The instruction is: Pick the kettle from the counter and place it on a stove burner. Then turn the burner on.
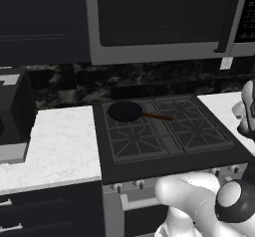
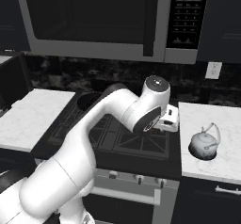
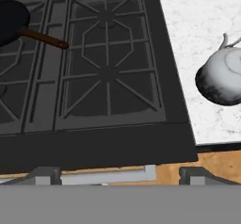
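Note:
The small silvery kettle (image 2: 204, 144) with its thin wire handle stands upright on the white marble counter (image 2: 226, 119), right of the black cooktop. In the hand view the kettle (image 3: 220, 77) lies at the right edge on the counter (image 3: 197, 20). My gripper (image 2: 170, 120) hovers above the cooktop's front right corner, left of the kettle and apart from it. Its fingertips (image 3: 44, 173) stand wide apart in the hand view, open, with nothing between them. The right stove burner (image 3: 108, 75) is bare, and it shows as a star-spoked grate (image 1: 191, 126) from the left.
A black frying pan (image 1: 125, 111) with a brown handle (image 3: 44, 38) sits on the back left burner. Knobs (image 2: 137, 178) line the stove's front. A microwave (image 2: 94, 20) hangs above the cooktop. More marble counter (image 1: 55, 146) lies to the left with a dark appliance (image 1: 12, 111).

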Robot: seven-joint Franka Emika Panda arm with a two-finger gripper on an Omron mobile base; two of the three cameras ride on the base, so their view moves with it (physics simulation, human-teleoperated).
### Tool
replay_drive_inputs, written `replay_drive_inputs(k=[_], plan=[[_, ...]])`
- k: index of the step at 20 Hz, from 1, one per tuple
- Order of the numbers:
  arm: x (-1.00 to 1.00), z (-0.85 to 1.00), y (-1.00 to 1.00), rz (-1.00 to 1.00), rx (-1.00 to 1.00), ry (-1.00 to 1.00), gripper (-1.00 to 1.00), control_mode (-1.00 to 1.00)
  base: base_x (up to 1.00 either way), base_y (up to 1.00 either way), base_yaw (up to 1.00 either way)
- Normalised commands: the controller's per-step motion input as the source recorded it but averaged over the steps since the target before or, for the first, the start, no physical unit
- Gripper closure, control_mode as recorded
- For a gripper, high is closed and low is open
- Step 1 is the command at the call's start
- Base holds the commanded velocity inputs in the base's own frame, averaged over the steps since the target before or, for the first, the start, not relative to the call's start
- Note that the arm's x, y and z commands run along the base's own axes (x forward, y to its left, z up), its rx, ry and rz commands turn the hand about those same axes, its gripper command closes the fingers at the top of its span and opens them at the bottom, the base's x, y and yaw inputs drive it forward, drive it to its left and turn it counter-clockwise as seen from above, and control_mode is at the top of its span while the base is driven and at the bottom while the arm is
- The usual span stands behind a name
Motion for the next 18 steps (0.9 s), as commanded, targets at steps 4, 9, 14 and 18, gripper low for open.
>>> replay_drive_inputs(k=[4,9,14,18], plan=[[0.0,-0.26,-0.99,-0.18,0.0,0.02,-1.0,-1.0,0.0,0.0,0.0],[0.0,-0.43,-1.0,-0.2,0.0,0.04,-1.0,-1.0,0.0,0.0,0.0],[0.0,-0.37,-1.0,-0.2,0.0,0.04,-1.0,-1.0,0.0,0.0,0.0],[0.03,-0.27,-0.89,-0.2,0.0,0.06,-1.0,-1.0,0.0,0.0,0.0]])
